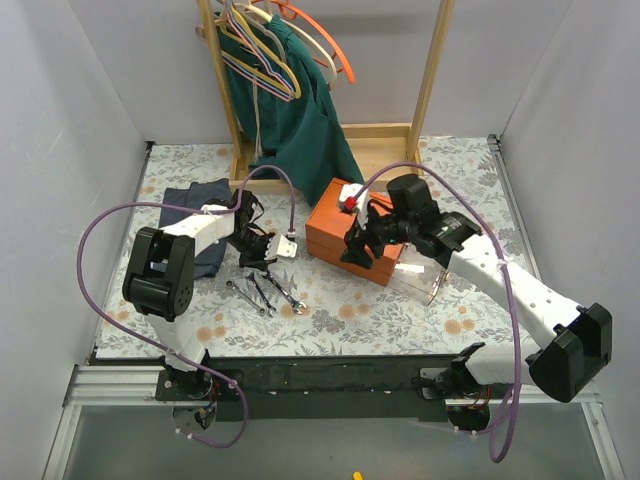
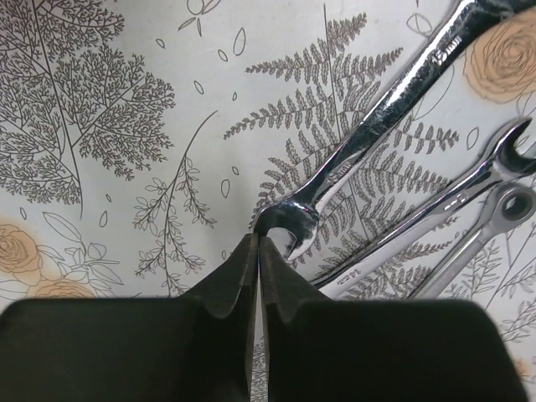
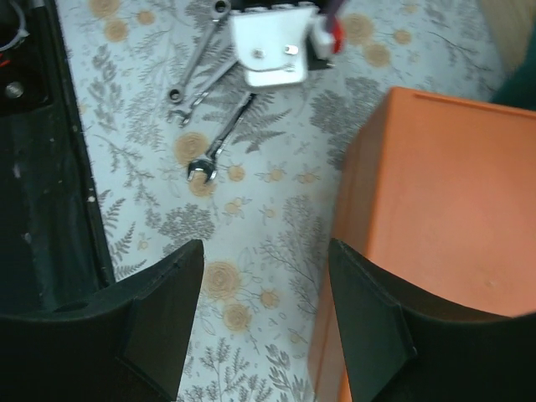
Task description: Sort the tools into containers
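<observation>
Several silver wrenches (image 1: 265, 292) lie on the floral cloth left of the orange box (image 1: 340, 232). They also show in the left wrist view (image 2: 394, 100) and the right wrist view (image 3: 219, 144). My left gripper (image 1: 258, 257) is low over their far ends. Its jaws (image 2: 257, 240) are closed on the open end of one wrench (image 2: 289, 219). A clear drawer (image 1: 418, 281) sticks out of the box's right end. My right gripper (image 1: 356, 247) is open (image 3: 266, 247) at the box's near face (image 3: 435, 193). Pliers and the yellow-handled tool are out of view.
A wooden clothes rack (image 1: 425, 90) with coloured hangers (image 1: 285, 45) and a green garment (image 1: 300, 110) stands at the back. A dark blue cloth (image 1: 200, 215) lies under the left arm. A black rail (image 1: 330, 375) runs along the near edge.
</observation>
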